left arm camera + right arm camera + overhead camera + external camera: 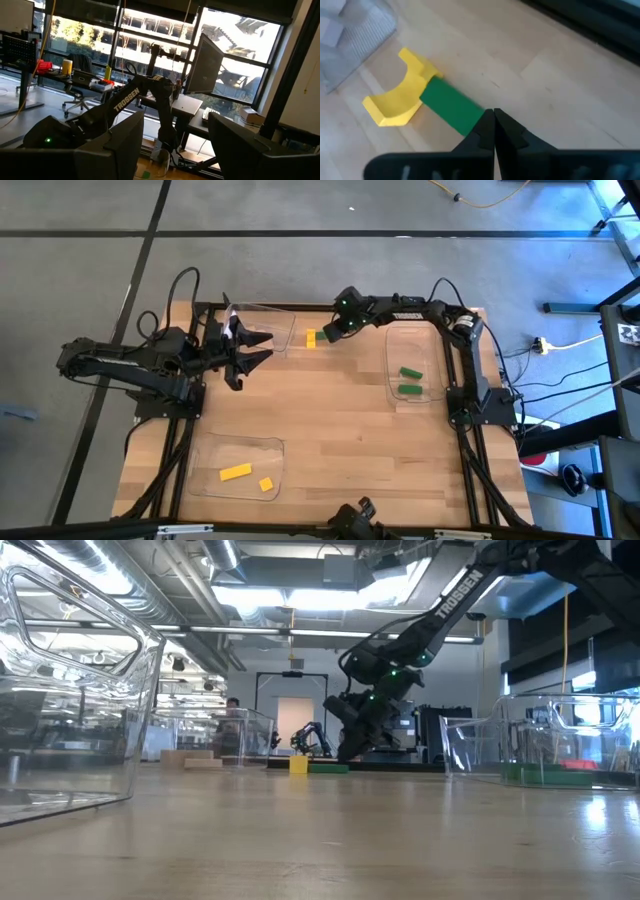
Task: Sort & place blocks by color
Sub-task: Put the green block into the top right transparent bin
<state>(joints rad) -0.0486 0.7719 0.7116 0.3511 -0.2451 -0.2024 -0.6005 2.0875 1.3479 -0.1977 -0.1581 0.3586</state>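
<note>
The right end effector [493, 116] is pinched together, holding nothing, its tips low over the desk [340, 430] at the end of a green bar [451, 106]. That bar lies flat, one end touching a yellow arch [400, 97]; in the high view the pair sits near the far edge, between the far-left tray [283, 330] and the right tray [392, 370].

Both pieces look like painted wood: light, stiff, not fragile, a bit slick. The bar should be taken across its 2 long sides, near the middle, with the fingers spread first; shut as they are, they could only push it. A nudge would probably slide the arch along too.

The right arm reaches from its base at the desk's right side across to the far middle, wrist pitched down.

The left end effector [258, 346] has its fingers apart and empty, raised and pointing level over the far-left tray.

2 green blocks [410, 381] lie in the right tray, 2 yellow blocks [244, 475] in the near-left tray [205, 455].
</note>
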